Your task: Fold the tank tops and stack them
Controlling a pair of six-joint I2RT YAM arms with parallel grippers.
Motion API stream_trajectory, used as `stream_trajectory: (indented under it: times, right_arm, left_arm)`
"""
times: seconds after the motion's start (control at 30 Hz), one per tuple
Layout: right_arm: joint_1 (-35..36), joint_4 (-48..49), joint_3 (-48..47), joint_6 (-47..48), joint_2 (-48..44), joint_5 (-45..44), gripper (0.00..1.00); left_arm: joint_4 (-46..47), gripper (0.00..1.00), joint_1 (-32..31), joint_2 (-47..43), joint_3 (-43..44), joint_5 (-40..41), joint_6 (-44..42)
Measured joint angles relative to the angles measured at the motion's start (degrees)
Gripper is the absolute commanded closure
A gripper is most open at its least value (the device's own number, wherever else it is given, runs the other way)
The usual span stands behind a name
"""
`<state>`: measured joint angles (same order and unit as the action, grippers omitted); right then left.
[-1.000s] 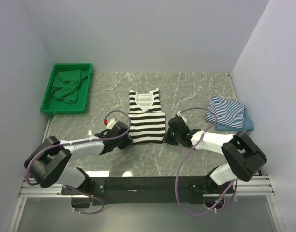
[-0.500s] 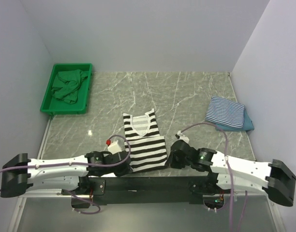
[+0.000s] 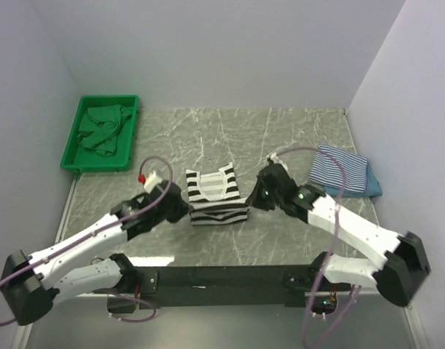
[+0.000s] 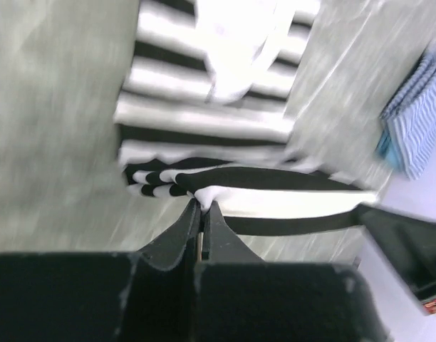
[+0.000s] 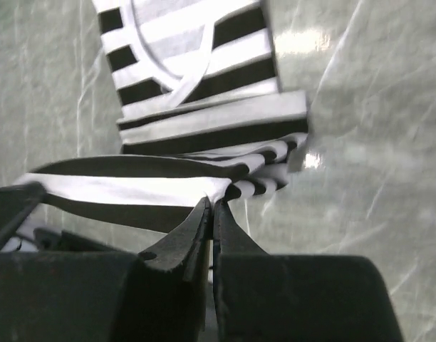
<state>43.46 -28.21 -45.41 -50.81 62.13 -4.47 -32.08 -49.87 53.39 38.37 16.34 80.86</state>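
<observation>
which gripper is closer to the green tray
Left. The left gripper grips the black-and-white tank top at its left corner, on the green tray side; the right gripper grips its right corner, farther away.

Centre tank top (image 3: 217, 195) shows wide black-and-white stripes; folded top (image 3: 337, 169) thin blue-and-white, over apparently teal cloth (image 3: 374, 190).

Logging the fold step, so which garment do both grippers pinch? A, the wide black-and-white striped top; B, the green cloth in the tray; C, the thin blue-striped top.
A: the left gripper and right gripper are each shut on an edge of the black-and-white top.
</observation>
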Motion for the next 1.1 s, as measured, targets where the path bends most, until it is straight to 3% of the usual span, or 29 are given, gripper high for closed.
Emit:
stream_trajectory:
  times: [0.3, 0.4, 0.43, 0.53, 0.6, 0.67, 0.87, 1.1]
  right_arm:
    - [-9.99, 3.85, -23.28, 9.92, 26.88, 6.58, 0.99]
    - [-13.20, 4.96, -30.67, 11.61, 35.93, 8.48, 0.87]
    - [-14.21, 5.16, -32.72, 11.98, 38.82, 9.18, 0.77]
    - [-16.81, 4.90, -38.51, 13.22, 46.88, 10.51, 0.55]
    - [-17.92, 4.26, -42.29, 14.56, 51.21, 11.06, 0.48]
    - [-18.97, 4.26, -44.85, 15.58, 54.38, 10.95, 0.42]
    - [-20.81, 5.62, -37.86, 18.36, 49.00, 10.19, 0.35]
    - [-21.00, 12.63, -20.76, 22.49, 38.29, 17.59, 0.31]
  left_arm:
    - [10.54, 0.98, 20.35, 18.93, 12.74, -6.75, -15.47]
    - [14.73, 0.95, 25.11, 28.00, 17.29, -8.96, -18.82]
    - [16.37, 0.95, 26.38, 31.08, 18.62, -9.92, -19.71]
    - [21.81, 0.66, 30.38, 41.53, 22.53, -12.85, -22.58]
    - [23.04, 0.60, 32.22, 47.01, 25.27, -14.03, -23.87]
    - [24.70, 0.45, 34.05, 51.08, 26.99, -15.02, -24.92]
    - [23.32, 0.45, 35.39, 47.34, 27.04, -14.73, -25.73]
    - [21.57, 0.47, 29.24, 33.77, 20.74, -11.93, -24.59]
